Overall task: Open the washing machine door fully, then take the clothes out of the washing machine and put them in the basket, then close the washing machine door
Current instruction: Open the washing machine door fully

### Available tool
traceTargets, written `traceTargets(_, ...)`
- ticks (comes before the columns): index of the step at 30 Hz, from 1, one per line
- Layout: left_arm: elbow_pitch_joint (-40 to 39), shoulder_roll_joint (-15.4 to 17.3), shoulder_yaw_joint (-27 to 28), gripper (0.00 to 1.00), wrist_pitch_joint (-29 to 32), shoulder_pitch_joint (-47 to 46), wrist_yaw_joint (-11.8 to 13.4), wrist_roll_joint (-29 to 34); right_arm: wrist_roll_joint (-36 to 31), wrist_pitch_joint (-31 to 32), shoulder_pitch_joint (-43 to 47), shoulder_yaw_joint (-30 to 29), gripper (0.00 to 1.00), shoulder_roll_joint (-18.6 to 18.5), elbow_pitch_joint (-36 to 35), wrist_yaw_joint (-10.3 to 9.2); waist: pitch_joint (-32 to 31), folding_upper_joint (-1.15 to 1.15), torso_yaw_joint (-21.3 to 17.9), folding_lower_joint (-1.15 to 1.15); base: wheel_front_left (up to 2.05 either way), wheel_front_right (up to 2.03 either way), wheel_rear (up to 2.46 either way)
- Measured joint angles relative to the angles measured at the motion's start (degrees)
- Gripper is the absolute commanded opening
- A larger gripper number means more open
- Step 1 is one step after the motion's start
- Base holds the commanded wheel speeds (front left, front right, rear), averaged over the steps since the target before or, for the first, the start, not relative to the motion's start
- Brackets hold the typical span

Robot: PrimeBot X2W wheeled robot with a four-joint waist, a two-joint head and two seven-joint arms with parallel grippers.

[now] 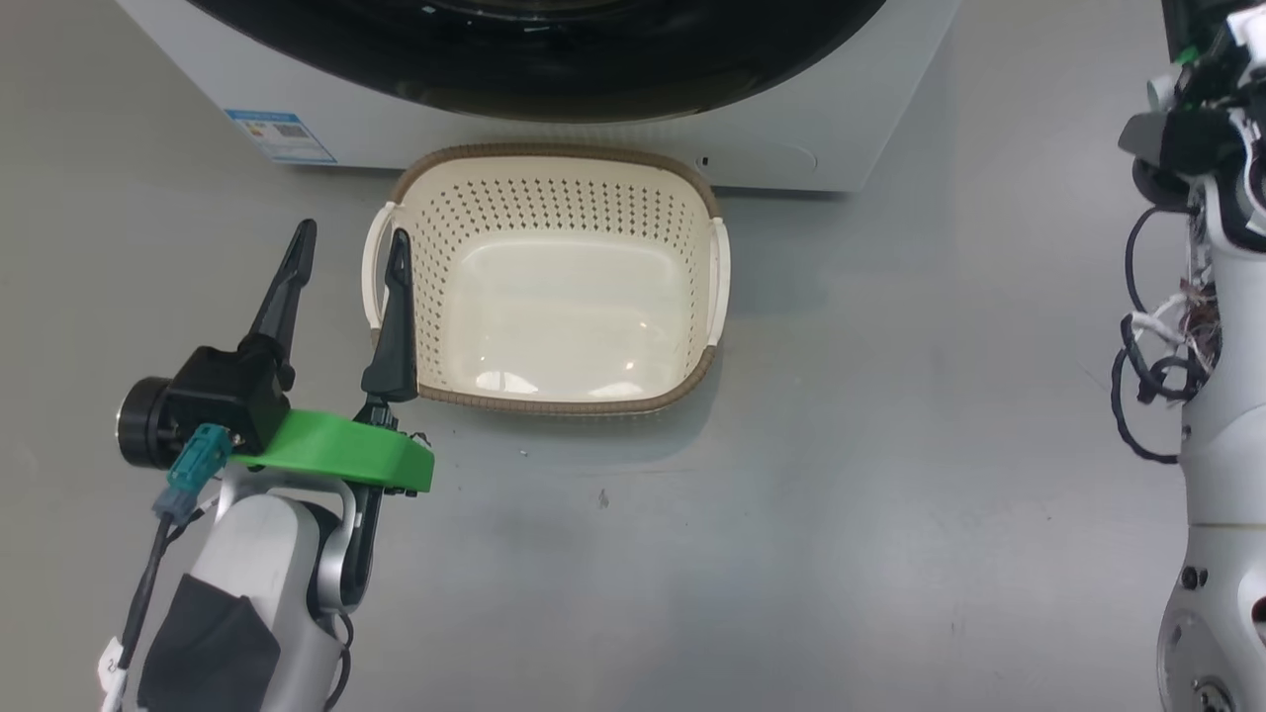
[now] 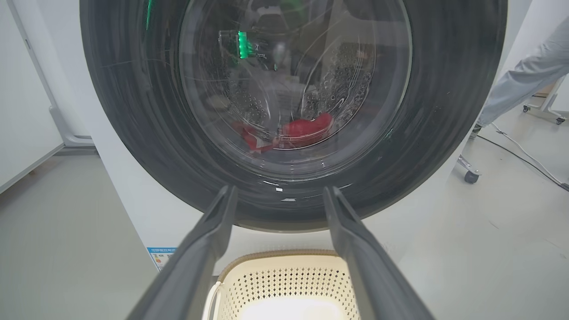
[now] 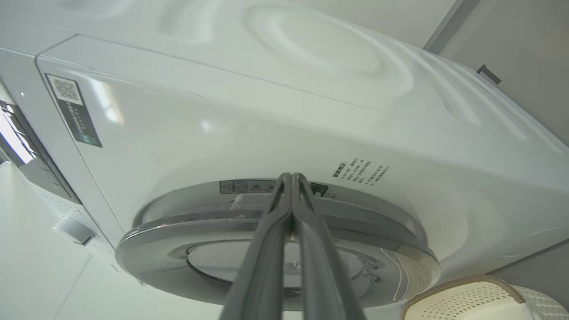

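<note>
Left wrist view has the door (image 2: 133,133) square ahead, looking shut against the washing machine (image 2: 129,209), with red clothes (image 2: 306,129) lying low in the drum behind the glass. So I judge we're on step one: getting that door open. The basket (image 1: 554,203) sits on the floor right below the door, nothing in it. Right fingers (image 3: 271,249) are pressed together, holding nothing, tips at the seam where the door's rim meets the machine front; contact I can't confirm. Next I'd want them hooked behind that rim and pulled outward, swinging wide. Left fingers (image 1: 396,307) are spread wide, nothing between them, hovering by the basket's left handle.
</note>
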Motion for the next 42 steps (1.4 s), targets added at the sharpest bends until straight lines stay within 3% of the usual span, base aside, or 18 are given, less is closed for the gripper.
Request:
traceTargets(14,-0.3,-1.4,0.1,1.00,0.0,-4.3,-1.1,0.5,0.9,6.5,-11.5,3.7,0.00,-1.5,5.0,-1.44,6.4,0.00,4.0,0.00,0.00,0.00,0.00)
traceTargets(25,0.8,-2.6,0.1,1.00,0.0,-5.2,-1.6,0.5,1.1,8.8,-16.9,4.3,0.00,-2.5,9.8,-1.46,7.9,0.00,6.4,0.00,0.00,0.00,0.00)
traceTargets(42,1.4,-3.1,0.7,1.00,0.0,-5.4,-2.0,1.1,4.4,15.1,-20.5,4.4,0.00,-3.9,13.9,-0.60,8.7,0.00,6.8,0.00,0.00,0.00,0.00)
